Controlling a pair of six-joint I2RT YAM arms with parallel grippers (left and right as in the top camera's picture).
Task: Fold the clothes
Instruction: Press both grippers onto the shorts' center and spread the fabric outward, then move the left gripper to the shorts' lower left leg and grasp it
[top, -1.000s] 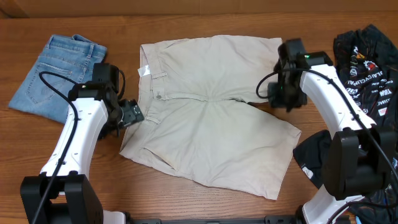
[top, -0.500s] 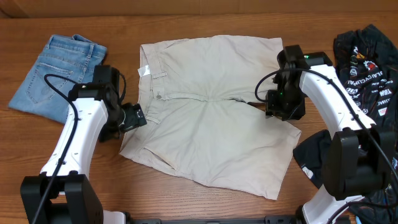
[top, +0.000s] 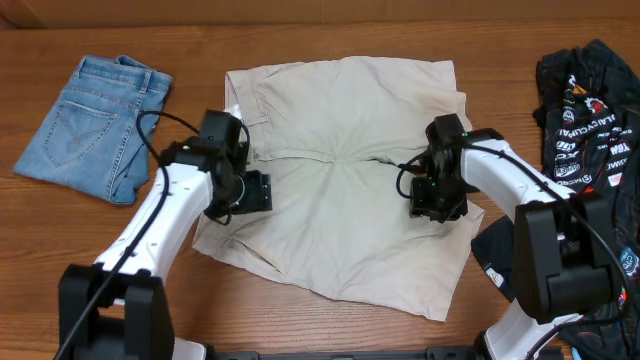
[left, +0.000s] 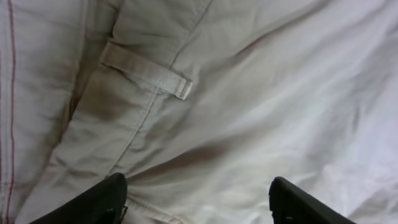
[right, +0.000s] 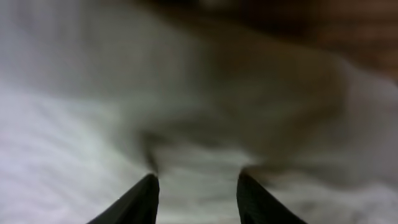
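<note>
Wooden table (top: 330, 30) under everything. Spread flat across its middle, beige shorts (top: 340, 240), waistband to the left, both legs reaching right. Along the right edge, a crumpled black printed jersey (top: 590, 110). At the far left, folded denim shorts (top: 90, 125), well apart from the beige pair. Low on the waistband end of the beige shorts, the left claw (top: 252, 192), fingers spread wide over the cloth just beside a belt loop (left: 146, 71), nothing pinched between them. On the opposite end, near the hem where the two legs meet, the right claw (top: 432, 200), down against the fabric with fingers partly apart. Cannot tell from the blurred wrist view whether any cloth sits caught between them.
</note>
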